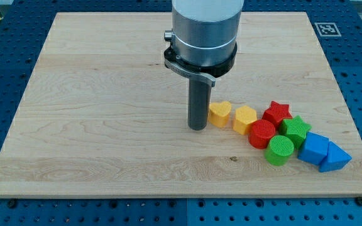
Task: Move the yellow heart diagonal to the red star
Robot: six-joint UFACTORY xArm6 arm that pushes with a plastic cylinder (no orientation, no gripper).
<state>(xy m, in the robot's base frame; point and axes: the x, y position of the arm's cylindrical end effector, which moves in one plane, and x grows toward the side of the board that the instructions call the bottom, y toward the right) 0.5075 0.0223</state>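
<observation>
The yellow heart [219, 113] lies on the wooden board [93, 113], right of centre. My tip [197, 127] stands just to its left, touching or nearly touching it. The red star [276, 113] lies further to the view's right, with a yellow hexagon-like block [244, 118] between it and the heart. The heart, the yellow block and the star form a rough row.
A red cylinder [262, 134] sits below the star, with a green star [295, 130] to its right and a green cylinder [280, 150] below. A blue cube [315, 148] and a blue triangle [334, 157] lie near the board's lower right edge.
</observation>
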